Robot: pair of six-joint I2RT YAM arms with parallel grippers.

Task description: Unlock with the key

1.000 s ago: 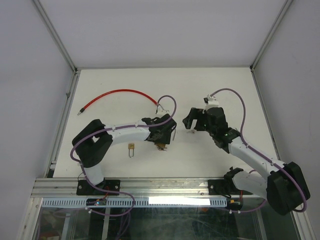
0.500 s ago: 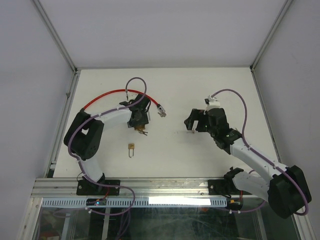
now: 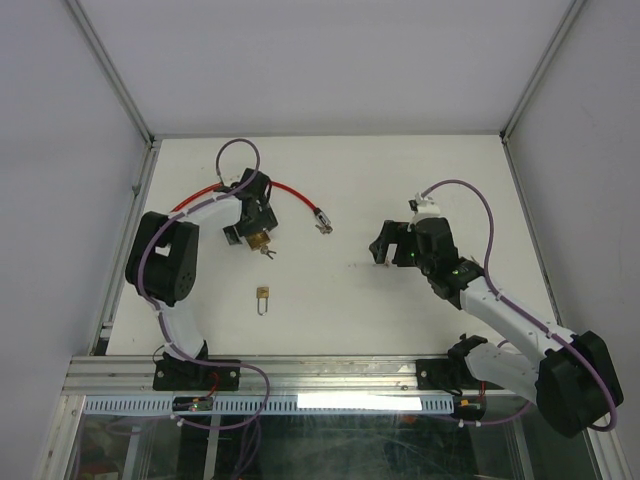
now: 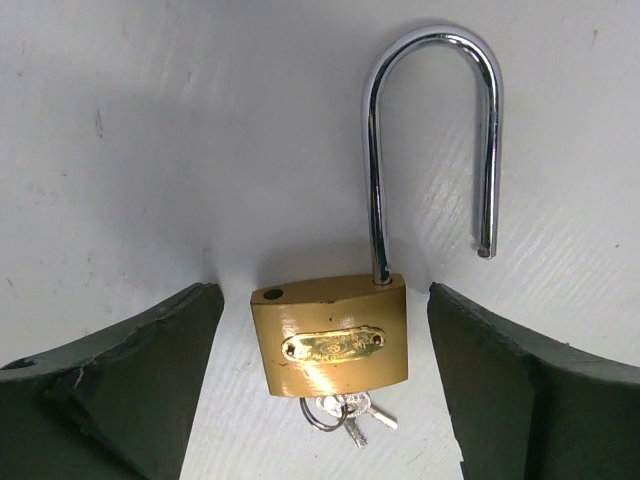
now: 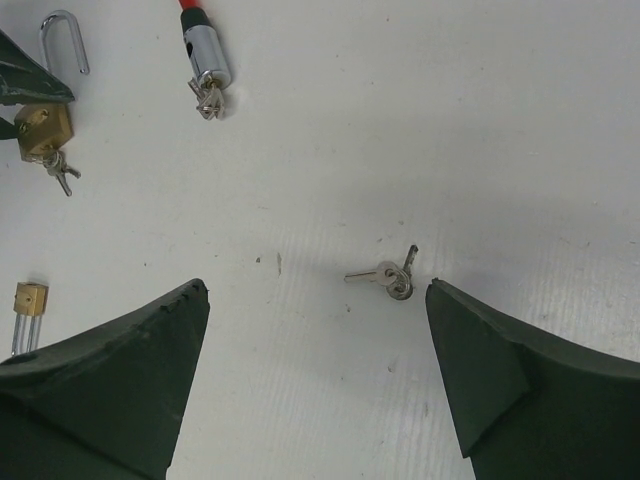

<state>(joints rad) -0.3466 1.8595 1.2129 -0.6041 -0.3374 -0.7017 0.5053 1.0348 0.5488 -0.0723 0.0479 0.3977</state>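
Your lock looks open. The brass padlock [image 4: 330, 345] lies flat on the white table [image 4: 150, 120], directly between the fingers of your left gripper [image 4: 322, 300]. Its chrome shackle [image 4: 430, 130] is lifted, with one leg free of the body. A small bunch of silver keys [image 4: 345, 410] hangs in the keyway at the end nearest the wrist. The left fingers stand apart with a clear gap on each side of the body, so nothing is held. I judge the unlocking itself done; only drawing the arm clear seems left. Your right gripper [image 5: 315, 290] is also spread wide and empty, with a loose pair of silver keys [image 5: 390, 278] on the table between its fingers.

A second ago the left arm was over the middle of the table with the padlock in its fingers. It has since swung out beside the red cable [image 3: 290, 190], and the padlock is now set down and released. The right arm has barely moved.
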